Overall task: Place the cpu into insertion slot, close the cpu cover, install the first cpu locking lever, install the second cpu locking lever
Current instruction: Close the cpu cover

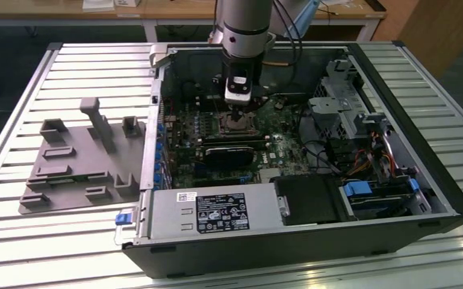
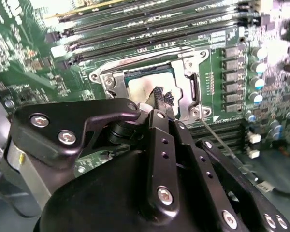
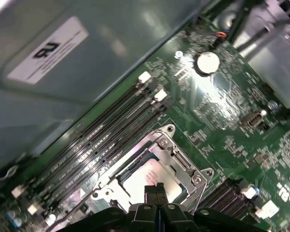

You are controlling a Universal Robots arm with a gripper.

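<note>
Standing by the slatted metal worktop [image 1: 94, 66], I see the arm reaching down into the open PC case [image 1: 424, 180]. Its black gripper [image 1: 239, 108] is right over the insertion slot [image 1: 235, 123], roughly mid-motherboard [image 1: 283, 147]. In both wrist views the gripper [image 2: 163, 96] has its fingers pressed together, nothing between them, tips just above or touching the chip; can't tell which.

The cpu [image 2: 142, 87] already sits in the slot, its dull silver-grey top showing through the window of the cpu cover [image 2: 188, 63]. The cover looks to be lying flat over it. A wire rod [image 2: 217, 137], prob. a locking lever, sticks out from one corner of the socket.

Handling, as I'd judge it: the chip is light, stiff, flat and smooth, w/ a fragile contact side, so hold it by the edges only. The cover is thin stamped sheet metal, springy and hinged, best pushed on its frame rather than through the window. The lever is a slim, stiff wire, easy to slip off.

Long black RAM slots [image 3: 101, 140] run beside the socket; the glossy green board is dotted w/ small parts.
</note>
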